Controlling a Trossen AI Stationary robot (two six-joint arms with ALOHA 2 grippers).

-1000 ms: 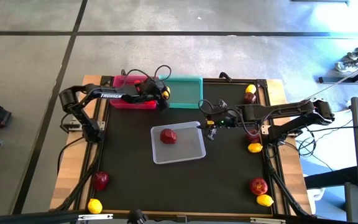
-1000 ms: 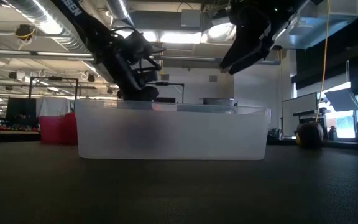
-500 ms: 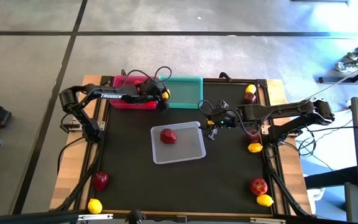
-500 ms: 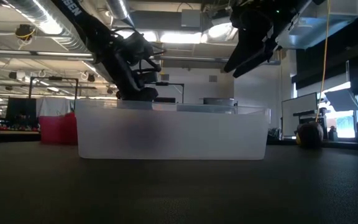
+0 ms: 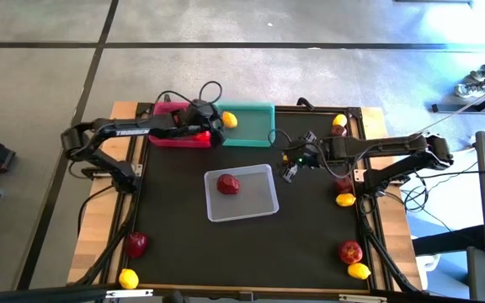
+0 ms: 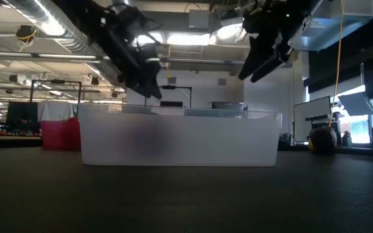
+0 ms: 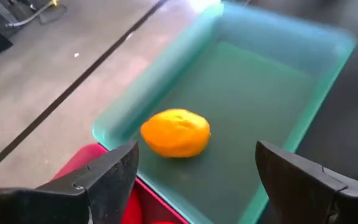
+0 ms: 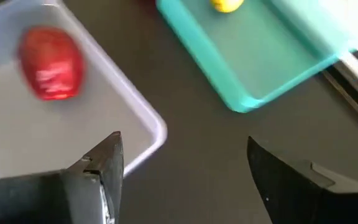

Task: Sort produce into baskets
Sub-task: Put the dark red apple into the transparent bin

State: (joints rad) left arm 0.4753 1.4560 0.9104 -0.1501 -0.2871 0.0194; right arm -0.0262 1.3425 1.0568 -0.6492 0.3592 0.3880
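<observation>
A yellow lemon [image 7: 176,132] lies on the floor of the teal basket [image 5: 255,126], near its left end. My left gripper [image 7: 197,180] hangs open above and just left of it, over the border between the pink basket [image 5: 165,109] and the teal one; in the high view it is [image 5: 205,118]. A red apple [image 5: 227,183] sits in the translucent basket [image 5: 259,206] at mid-table. My right gripper [image 5: 292,171] hovers open above that basket's far right corner, empty; in its wrist view it is [image 8: 185,180].
Loose produce lies along the table's edges: an apple [image 5: 136,244] and a lemon [image 5: 128,278] near left, two apples and two lemons [image 5: 359,271] at right, a lemon [image 5: 339,120] and an apple [image 5: 338,132] far right.
My left gripper has risen and drawn back toward the table's left edge, away from the lemon that was at its fingertips; the lemon now lies alone in the teal basket. My right gripper has moved a little to the right at the translucent basket's corner.
</observation>
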